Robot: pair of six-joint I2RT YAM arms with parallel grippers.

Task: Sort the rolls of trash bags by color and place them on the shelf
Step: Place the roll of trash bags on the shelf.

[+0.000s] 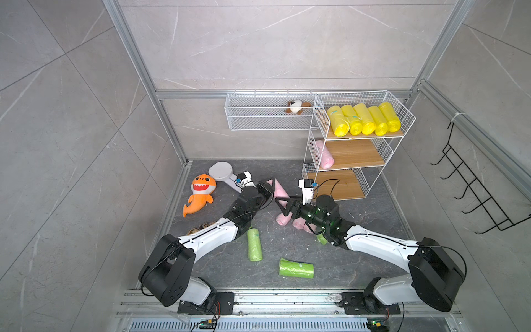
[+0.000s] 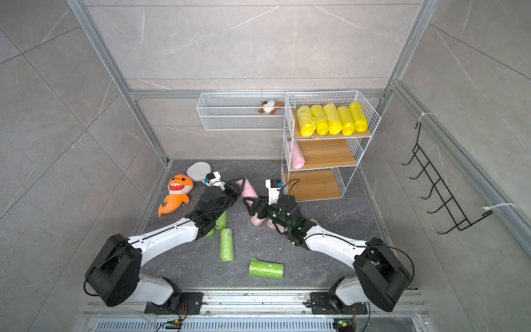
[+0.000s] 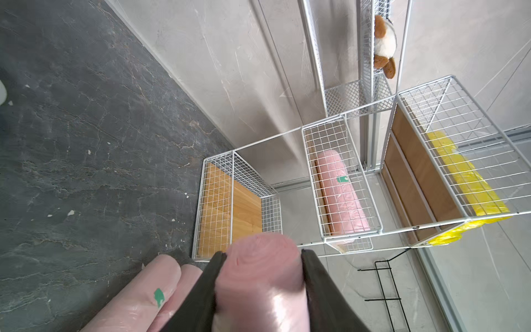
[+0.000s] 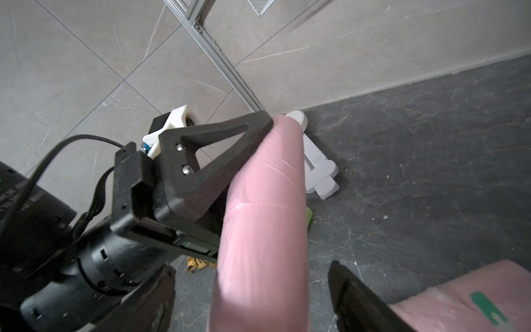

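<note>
Pinching pink roll's far end, left tool holds it slanted; right tool spread.

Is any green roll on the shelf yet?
No, the shelf holds only yellow rolls on top and one pink roll in the middle; its bottom board is bare.

Back wall: pale grey stone-look tile wall, thin white veins, fine seams.
Side walls: left tiled wall and right tiled wall, same grey panels, seams running slantwise.
Frame: silver aluminium profile frame, posts in both back corners, a crossbar along the back wall.
Floor: dark grey veined stone floor, sprinkled with small white flecks.
Wall basket: long white wire-mesh basket, against the back wall at the crossbar.
Hooks: black wire hook rack, against the right tiled wall.
Front edge: silver metal rail along the floor's near side.
Light: even and bright, with soft shadows on the floor.
</note>
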